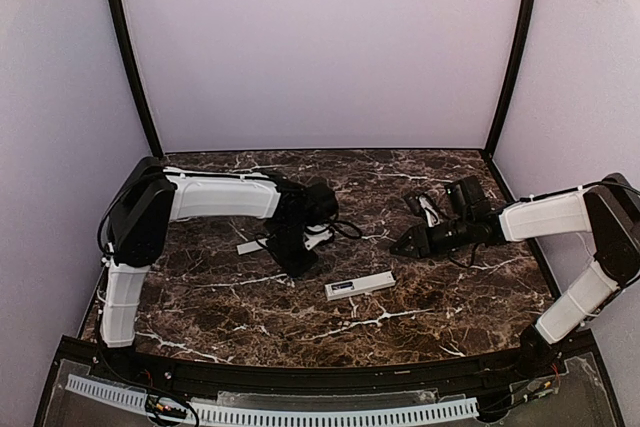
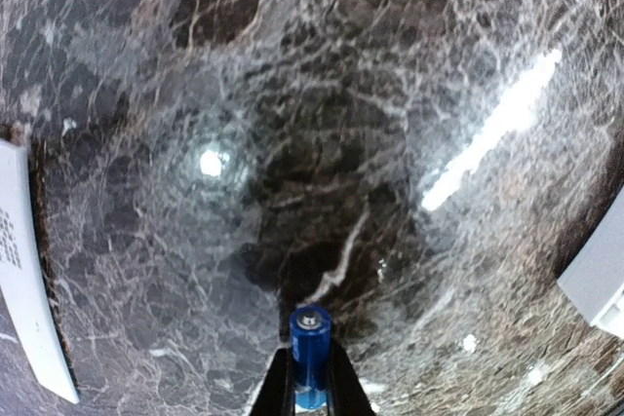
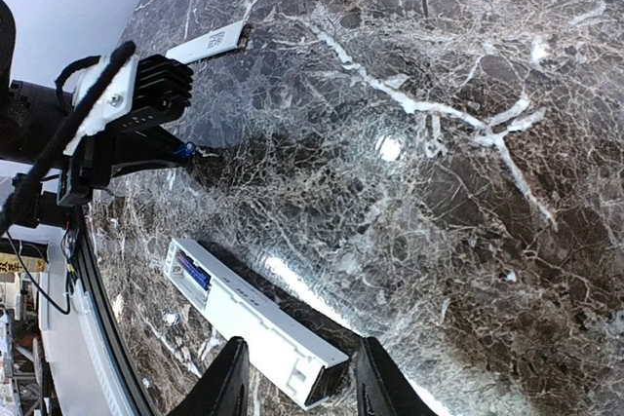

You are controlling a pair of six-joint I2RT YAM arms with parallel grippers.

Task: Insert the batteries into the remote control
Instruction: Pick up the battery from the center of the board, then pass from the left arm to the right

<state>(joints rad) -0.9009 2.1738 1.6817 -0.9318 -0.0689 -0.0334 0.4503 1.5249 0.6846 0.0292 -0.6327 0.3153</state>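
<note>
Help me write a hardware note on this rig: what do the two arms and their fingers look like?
The left arm and right arm both have white tubular shells between bulky black joint housings, with thin black cables looping outside. Near the left wrist sits a black ribbed block on a white bracket. The left fingers and right fingers are slim, black and tapered.

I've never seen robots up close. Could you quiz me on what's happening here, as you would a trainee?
1. True or false: the left end effector grips a blue battery.
2. The remote control has its compartment: A) shut; B) open, second battery inside; C) open, empty.
3. Fill in: the right end effector has its jaws ____.
Key: 1 true; 2 B; 3 open.
</note>
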